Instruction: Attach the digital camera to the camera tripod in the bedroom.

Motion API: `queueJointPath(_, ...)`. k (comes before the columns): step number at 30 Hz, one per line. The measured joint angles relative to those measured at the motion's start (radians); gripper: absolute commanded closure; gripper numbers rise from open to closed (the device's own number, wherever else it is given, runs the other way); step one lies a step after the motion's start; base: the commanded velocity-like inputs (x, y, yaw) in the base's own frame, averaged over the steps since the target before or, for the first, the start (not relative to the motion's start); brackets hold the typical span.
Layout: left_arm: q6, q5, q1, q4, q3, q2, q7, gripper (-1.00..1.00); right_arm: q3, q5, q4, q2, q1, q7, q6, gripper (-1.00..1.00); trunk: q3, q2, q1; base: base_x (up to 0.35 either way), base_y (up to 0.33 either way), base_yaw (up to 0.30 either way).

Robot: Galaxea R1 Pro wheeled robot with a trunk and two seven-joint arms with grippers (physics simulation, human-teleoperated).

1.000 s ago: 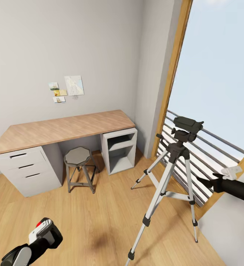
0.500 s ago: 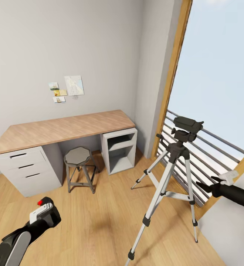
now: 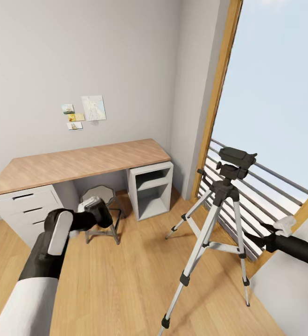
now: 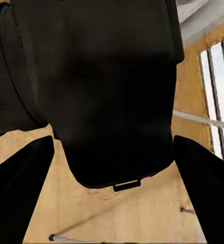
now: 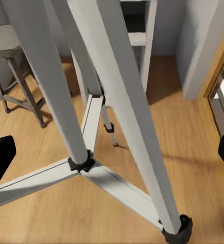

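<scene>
Black DSLR-style digital camera (image 3: 96, 213) clamped in left end effector (image 3: 89, 215); right end effector (image 3: 269, 229) spread apart beside silver-legged camera tripod (image 3: 213, 219).

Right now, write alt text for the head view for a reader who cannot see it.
The robot's left gripper holds the black digital camera raised above the wood floor, in front of a grey stool and a wood-topped desk. To the right, the silver-legged camera tripod stands by a tall window, with the right gripper beside it.
</scene>
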Motion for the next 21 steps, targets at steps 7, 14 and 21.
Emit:
queueJointPath(7,0.001,0.458,-0.606,0.51,-0.03,-0.166,0.561,1.0,-0.001,0.066,-0.001,0.009,-0.001,0.012,-0.012,-1.0,0.0,0.0,0.0,0.0,0.0,0.0)
queueJointPath(14,-0.054,0.812,-0.9,0.661,-0.103,-0.18,0.809,1.0,-0.007,0.07,0.0,0.008,-0.002,0.015,-0.011,-1.0,0.0,0.0,0.0,0.0,0.0,0.0)
queueJointPath(21,-0.088,1.021,-1.07,0.721,-0.224,-0.181,0.777,1.0,-0.007,0.069,-0.006,0.015,-0.004,0.013,-0.004,-1.0,0.0,0.0,0.0,0.0,0.0,-0.011)
